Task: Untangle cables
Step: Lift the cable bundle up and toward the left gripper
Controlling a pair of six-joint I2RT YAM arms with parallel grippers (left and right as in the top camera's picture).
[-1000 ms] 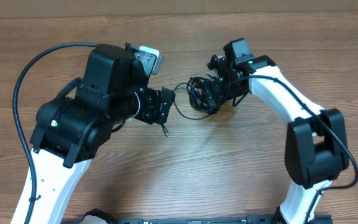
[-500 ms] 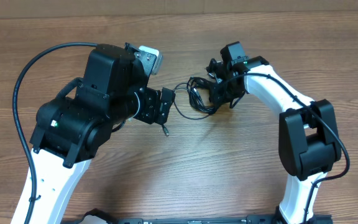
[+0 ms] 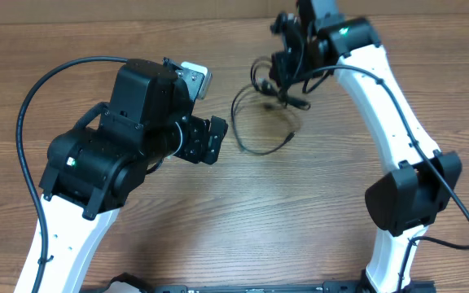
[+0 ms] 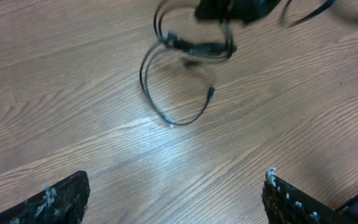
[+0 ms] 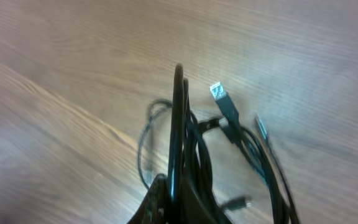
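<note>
Cables (image 3: pixel 277 81) hung in a knotted bundle from the right gripper (image 3: pixel 287 57), which was clenched on the upper strands at the far side of the table (image 3: pixel 137 32). One loose loop (image 3: pixel 236 122) drooped from the bundle toward the wood, just ahead of the left gripper (image 3: pixel 210 140), on the side facing the right arm. The left gripper was spread wide, empty and touching nothing, and was the free hand nearest the loop. A USB plug (image 5: pixel 219 93) stuck out of the bundle. Pulling the strands apart would likely need the left to pinch that loop.
</note>
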